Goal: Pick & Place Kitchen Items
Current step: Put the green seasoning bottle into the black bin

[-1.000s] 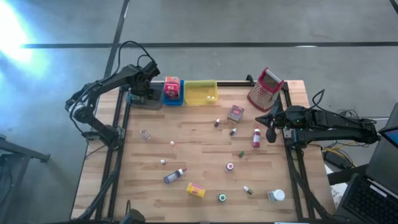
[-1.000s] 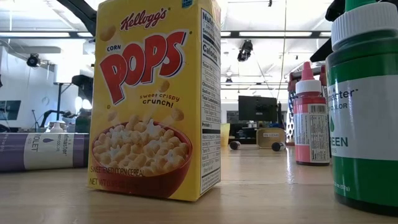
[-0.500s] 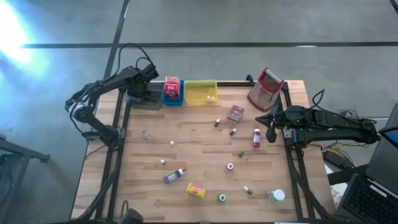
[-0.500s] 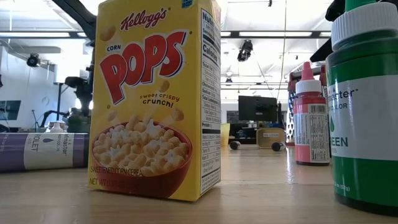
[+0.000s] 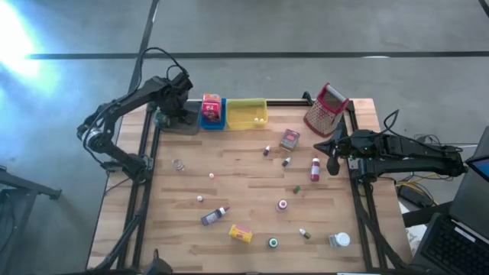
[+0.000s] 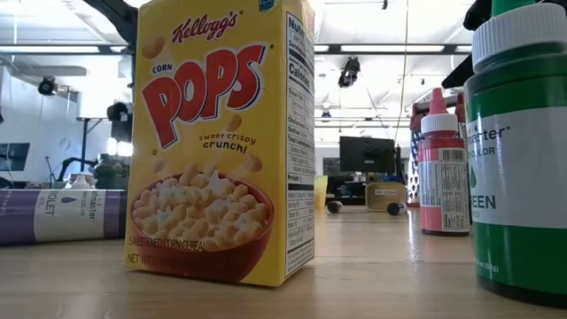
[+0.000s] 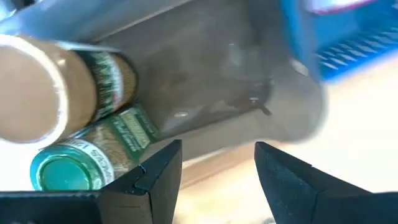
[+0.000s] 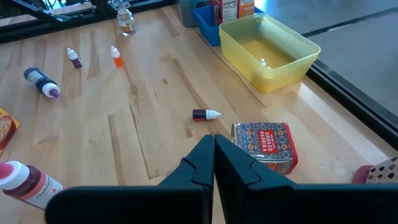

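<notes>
My left gripper (image 5: 170,109) (image 7: 217,163) hangs open over the grey tray (image 5: 180,124), pointing down, with nothing between its fingers. Two jars lie on their sides in that tray: one with a tan lid (image 7: 37,87), one with a green lid (image 7: 62,173). Kitchen items lie scattered on the wooden table: a patterned tin (image 5: 289,139), a pink bottle (image 5: 315,169), a purple bottle (image 5: 215,216), a yellow cereal box (image 5: 241,233) (image 6: 221,142) and a green-capped jar (image 5: 273,243). My right gripper (image 5: 334,159) (image 8: 213,155) waits shut above the table's right side.
A blue tray (image 5: 212,114) holding a red box and a yellow tray (image 5: 247,113) stand beside the grey one along the far edge. A metal grater with a red handle (image 5: 327,108) stands at the far right. Small bottles (image 8: 205,114) dot the table's middle.
My left gripper has risen a little above the grey tray and rolled about its own axis; its fingers have stayed apart.
</notes>
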